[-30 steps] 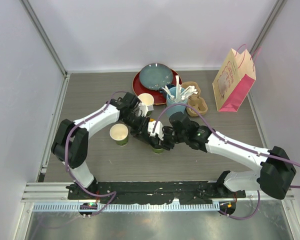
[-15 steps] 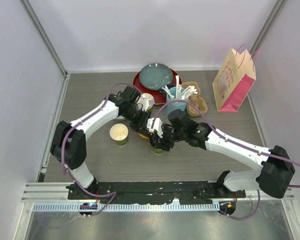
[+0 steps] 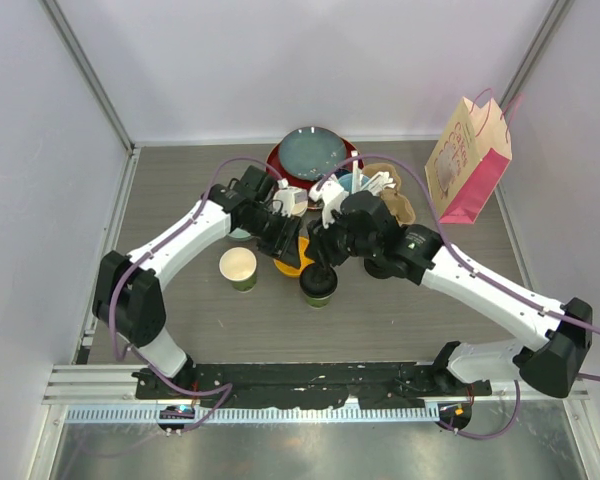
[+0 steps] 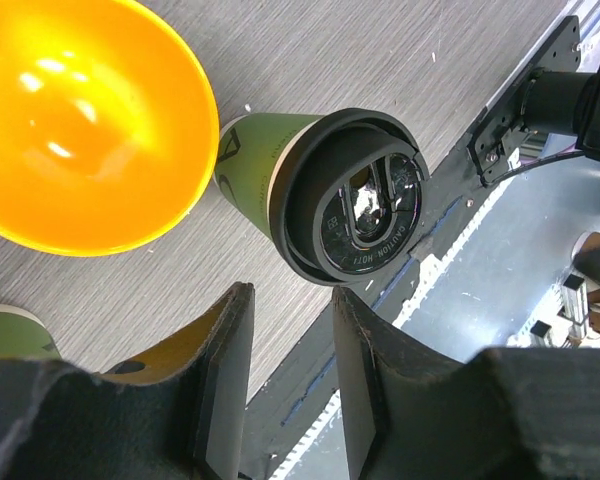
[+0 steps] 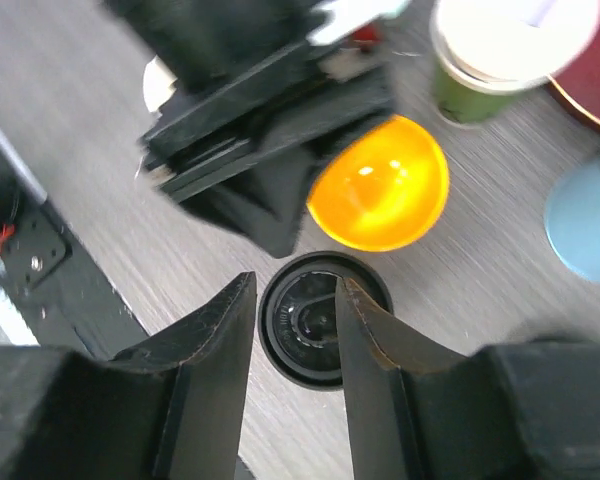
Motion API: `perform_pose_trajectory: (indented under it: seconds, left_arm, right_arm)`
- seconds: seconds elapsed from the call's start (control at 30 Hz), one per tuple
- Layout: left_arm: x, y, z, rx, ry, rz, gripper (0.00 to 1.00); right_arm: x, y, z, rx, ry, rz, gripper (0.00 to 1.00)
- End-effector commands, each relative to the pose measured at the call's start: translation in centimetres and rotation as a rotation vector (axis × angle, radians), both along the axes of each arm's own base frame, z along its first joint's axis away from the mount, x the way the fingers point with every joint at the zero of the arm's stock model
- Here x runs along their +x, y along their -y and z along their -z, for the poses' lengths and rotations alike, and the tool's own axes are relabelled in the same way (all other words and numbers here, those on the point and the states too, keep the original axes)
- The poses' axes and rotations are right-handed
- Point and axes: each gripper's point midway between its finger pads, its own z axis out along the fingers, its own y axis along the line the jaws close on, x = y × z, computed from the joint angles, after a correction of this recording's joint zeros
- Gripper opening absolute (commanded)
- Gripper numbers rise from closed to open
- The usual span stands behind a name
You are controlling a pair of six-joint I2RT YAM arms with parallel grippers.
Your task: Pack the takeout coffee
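Standing on counter [image 3: 400, 325] between arms: lidded cup [image 3: 318, 283], black lid already on. Open cup [image 3: 239, 267] near it, no lid. Left end effector [image 4: 292, 305] and right end effector [image 5: 295, 300] hover over lidded cup, fingers parted, gripping nothing. Pink bag [image 3: 467, 165] well apart, far right. Likely left: lid open cup, pack both.
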Motion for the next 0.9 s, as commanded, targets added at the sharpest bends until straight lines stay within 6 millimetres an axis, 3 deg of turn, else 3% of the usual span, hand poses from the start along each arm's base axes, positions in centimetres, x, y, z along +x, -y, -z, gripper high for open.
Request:
perform_pose_trajectory:
  seconds: [0.0,0.2,0.87]
  left_arm:
    - [0.1,0.9,-1.6,-0.028,0.07,0.003,0.41]
    - [-0.5,1.7,-1.3,-0.017,0.068,0.016,0.43]
    - [-1.5,2.3,1.3,0.014,0.017,0.015,0.41]
  right_arm:
    - [1.6,4.8,0.7,-0.011,-0.157,0.496,0.43]
    - [0.3,6.3,3.4,0.011,-0.273,0.64,0.44]
    - [-0.6,4.4,6.6,0.019,-0.393,0.609,0.35]
